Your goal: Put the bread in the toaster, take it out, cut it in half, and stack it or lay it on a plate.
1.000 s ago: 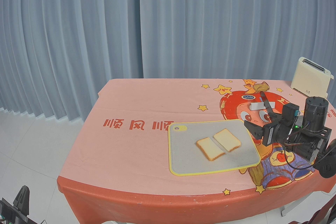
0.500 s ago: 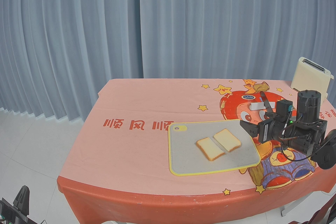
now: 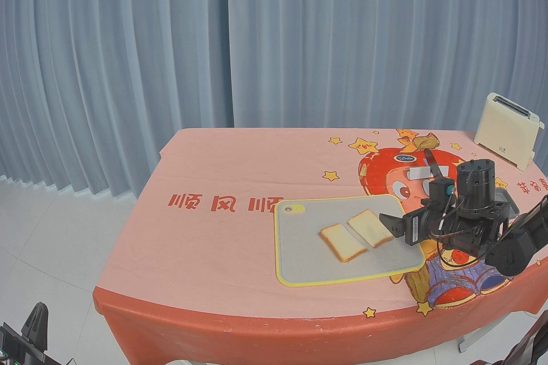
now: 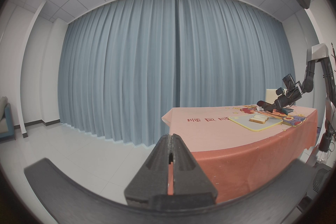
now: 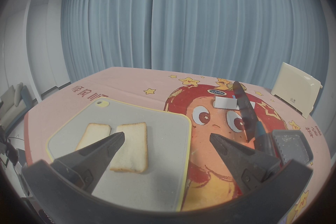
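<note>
Two bread halves lie side by side on the grey, yellow-rimmed cutting board (image 3: 308,258): the left half (image 3: 342,242) and the right half (image 3: 371,227). In the right wrist view they are also the left half (image 5: 93,132) and the right half (image 5: 131,146). My right gripper (image 3: 389,224) hovers open at the board's right edge, just right of the right half, its jaws wide apart (image 5: 166,136) with nothing between them. The cream toaster (image 3: 508,130) stands at the table's far right corner. My left gripper (image 4: 170,161) is shut, low beside the table and far from the board.
A black-bladed knife (image 5: 246,112) lies on the cartoon print behind the right arm, next to a small dark grey tray (image 5: 293,146). The pink tablecloth (image 3: 228,246) left of the board is bare. The table's front edge is close to the board.
My right arm has moved left and lower, bringing its open gripper from the cartoon print to the board's right edge beside the bread. The bread and the left gripper have not moved.
</note>
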